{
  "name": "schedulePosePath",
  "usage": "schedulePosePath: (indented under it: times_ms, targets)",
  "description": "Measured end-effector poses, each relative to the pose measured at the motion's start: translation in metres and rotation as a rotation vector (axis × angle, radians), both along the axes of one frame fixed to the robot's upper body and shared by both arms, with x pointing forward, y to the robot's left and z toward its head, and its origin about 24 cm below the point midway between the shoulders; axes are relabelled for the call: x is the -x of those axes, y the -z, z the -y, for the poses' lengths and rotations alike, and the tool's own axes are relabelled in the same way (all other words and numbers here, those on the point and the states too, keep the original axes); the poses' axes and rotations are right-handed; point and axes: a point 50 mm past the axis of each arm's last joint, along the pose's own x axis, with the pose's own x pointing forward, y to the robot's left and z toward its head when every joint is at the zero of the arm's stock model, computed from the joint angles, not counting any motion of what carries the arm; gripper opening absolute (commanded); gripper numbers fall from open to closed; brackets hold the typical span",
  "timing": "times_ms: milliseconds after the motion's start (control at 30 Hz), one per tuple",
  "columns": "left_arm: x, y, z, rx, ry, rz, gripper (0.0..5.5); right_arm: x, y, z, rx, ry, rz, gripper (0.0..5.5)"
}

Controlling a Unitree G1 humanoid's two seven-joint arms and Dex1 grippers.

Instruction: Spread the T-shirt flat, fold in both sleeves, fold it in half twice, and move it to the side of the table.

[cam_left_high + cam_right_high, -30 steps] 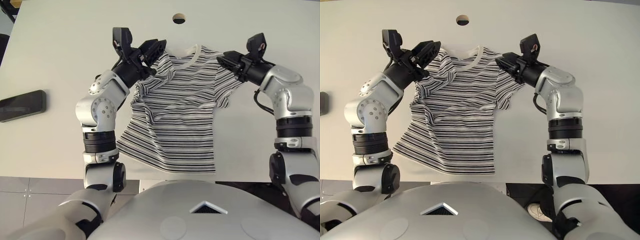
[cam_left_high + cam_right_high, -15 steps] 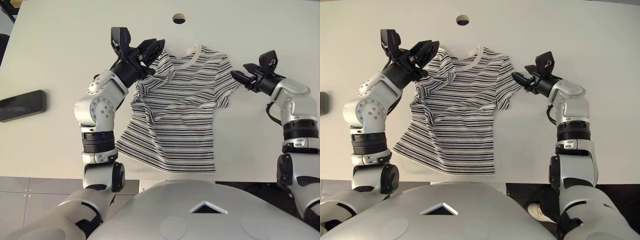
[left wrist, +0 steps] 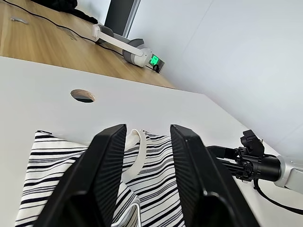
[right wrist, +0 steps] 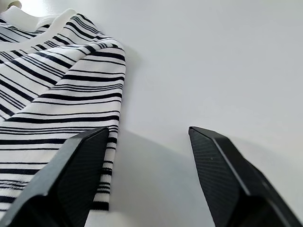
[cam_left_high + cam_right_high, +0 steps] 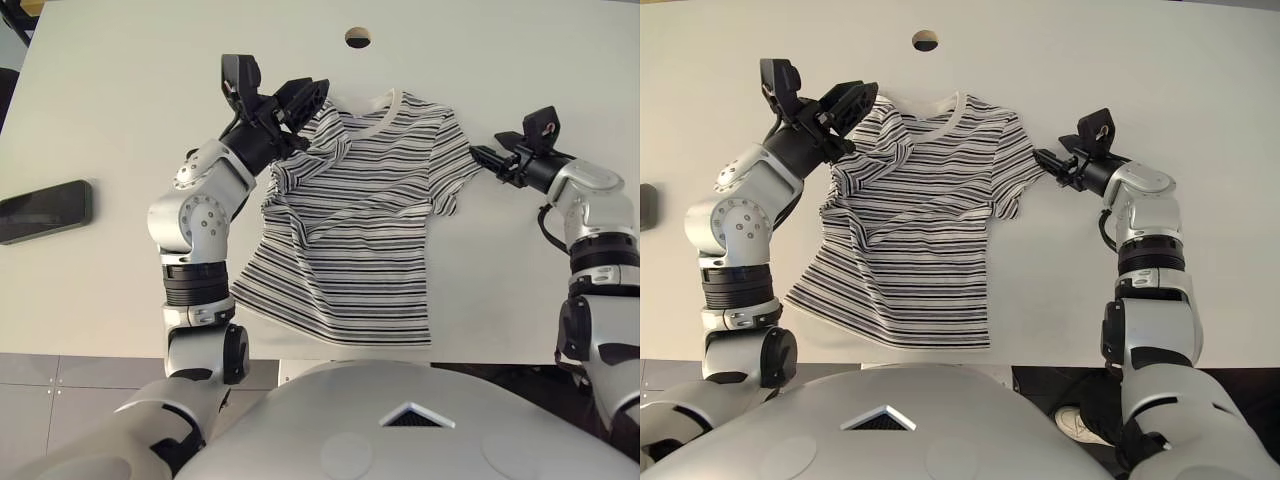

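A black-and-white striped T-shirt (image 5: 360, 220) lies collar-away on the white table (image 5: 120, 90). Its robot-left side is wrinkled and the sleeve there is bunched up. The right sleeve (image 5: 450, 170) lies spread out. My left gripper (image 5: 305, 100) hovers open over the bunched left shoulder; in the left wrist view its fingers (image 3: 111, 161) frame the white collar (image 3: 137, 149). My right gripper (image 5: 482, 158) is open and low over bare table just outside the right sleeve edge, with the sleeve hem (image 4: 111, 142) beside one finger.
A flat black device (image 5: 42, 211) lies at the table's left side. A round cable hole (image 5: 358, 37) sits beyond the collar. The shirt's bottom hem reaches close to the table's front edge (image 5: 480, 358). Bare tabletop stretches to the right and far left.
My right gripper has pulled off the shirt's right shoulder and moved outward to the right, onto bare table beside the sleeve. The left arm has barely shifted.
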Motion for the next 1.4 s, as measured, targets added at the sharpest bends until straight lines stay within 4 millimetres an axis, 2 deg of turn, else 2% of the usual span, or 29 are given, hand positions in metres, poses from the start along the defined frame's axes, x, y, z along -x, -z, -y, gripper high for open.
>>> schedulePosePath:
  times_ms: [167, 500, 933, 1100, 1267, 1400]
  targets:
    - [0.0, 0.0, 0.0, 0.0, -0.001, 0.0, 1.74, 0.001, 0.001, -0.009, -0.014, -0.045, -0.001, 2.11]
    - [0.0, 0.0, 0.0, 0.001, -0.004, -0.001, 1.74, 0.017, 0.002, -0.021, -0.026, -0.124, -0.011, 0.17]
    - [0.0, 0.0, 0.0, 0.001, -0.007, -0.001, 1.74, 0.025, -0.007, -0.017, -0.031, -0.122, -0.04, 0.13]
    - [0.0, 0.0, 0.0, 0.002, -0.007, -0.001, 1.74, 0.022, -0.026, -0.028, -0.066, -0.152, 0.0, 0.13]
    - [0.0, 0.0, 0.0, 0.002, -0.008, 0.0, 1.74, 0.019, -0.033, -0.038, -0.106, -0.165, -0.007, 0.13]
    - [0.0, -0.001, 0.0, 0.003, -0.01, 0.005, 1.74, 0.014, -0.042, -0.06, -0.171, -0.211, -0.007, 0.13]
